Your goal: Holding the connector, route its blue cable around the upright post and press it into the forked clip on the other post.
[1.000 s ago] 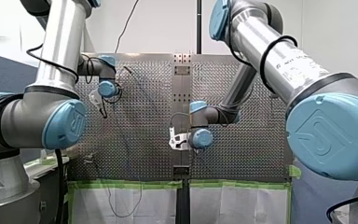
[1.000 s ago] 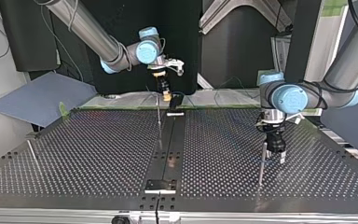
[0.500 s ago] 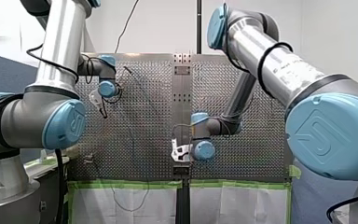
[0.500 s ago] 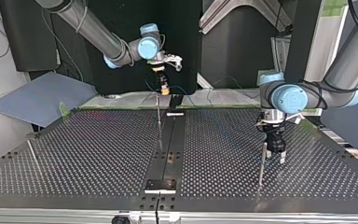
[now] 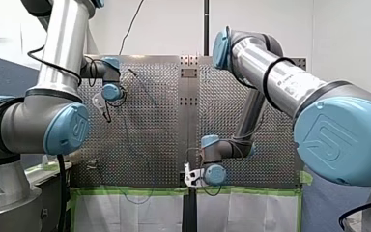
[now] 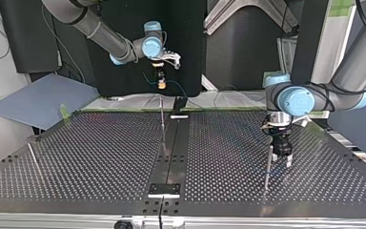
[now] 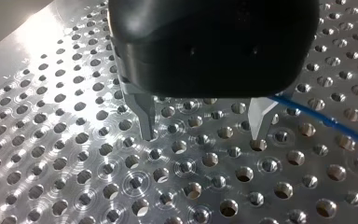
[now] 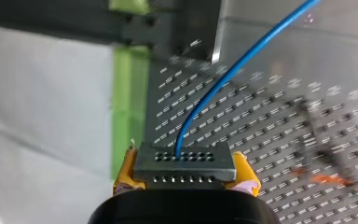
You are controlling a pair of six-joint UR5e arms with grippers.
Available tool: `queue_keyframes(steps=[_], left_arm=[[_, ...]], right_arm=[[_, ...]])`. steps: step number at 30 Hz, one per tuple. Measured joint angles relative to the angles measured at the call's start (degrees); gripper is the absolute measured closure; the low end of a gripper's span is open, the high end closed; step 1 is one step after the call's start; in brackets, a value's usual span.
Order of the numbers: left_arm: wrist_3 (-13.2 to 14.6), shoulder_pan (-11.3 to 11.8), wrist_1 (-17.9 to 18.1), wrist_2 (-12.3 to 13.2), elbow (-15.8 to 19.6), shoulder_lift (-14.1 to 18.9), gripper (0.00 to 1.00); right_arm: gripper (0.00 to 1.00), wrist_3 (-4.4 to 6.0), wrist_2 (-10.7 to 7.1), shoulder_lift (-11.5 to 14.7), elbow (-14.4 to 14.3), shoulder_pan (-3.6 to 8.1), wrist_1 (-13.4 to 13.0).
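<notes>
At the table's near edge, my right arm is drawing back further than a second ago, my right gripper clenching the grey connector between yellow pads. Ahead of it the blue cable is trailing out, probably being tensioned for the post. My left gripper is hanging released, cable just beside one finger.

In the top view, table across the foreground, middle post at its centre, right gripper over the far edge behind that post, connector between its fingers, cable leading ahead over the table, left gripper at right just beside right-hand post, left-hand post near the left edge.
</notes>
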State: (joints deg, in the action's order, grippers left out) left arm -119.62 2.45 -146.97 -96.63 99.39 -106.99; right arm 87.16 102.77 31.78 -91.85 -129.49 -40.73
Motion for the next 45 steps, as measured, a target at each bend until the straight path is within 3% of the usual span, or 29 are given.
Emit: queue_keyframes(steps=[6, 15, 20, 30, 36, 45], left_arm=[[0.0, 0.0, 0.0, 0.1, 0.0, 0.0, 0.00], [0.0, 0.0, -0.1, 0.1, 0.0, 0.0, 0.00], [0.0, 0.0, -0.2, 0.1, 0.0, 0.0, 0.00], [0.0, 0.0, -0.3, 0.1, 0.0, 0.0, 0.00], [-0.1, 0.0, -0.3, 0.0, 0.0, 0.0, 0.00], [-0.4, 0.0, -0.5, -0.3, 0.0, 0.0, 0.00]], right_arm=[[1.00, 0.24, 1.65, -2.7, -2.0, 1.46, -2.3], [1.00, 0.24, 1.67, -3.6, -3.4, 4.01, -6.0], [1.00, 0.06, 1.51, -3.9, -3.6, 4.91, -6.8], [1.00, -0.82, 1.52, -7.3, -3.7, 6.19, -8.4], [1.00, -2.02, 1.90, -6.8, -4.4, 6.53, -7.6], [1.00, -1.74, 1.59, -2.6, -8.5, 7.89, -11.3]])
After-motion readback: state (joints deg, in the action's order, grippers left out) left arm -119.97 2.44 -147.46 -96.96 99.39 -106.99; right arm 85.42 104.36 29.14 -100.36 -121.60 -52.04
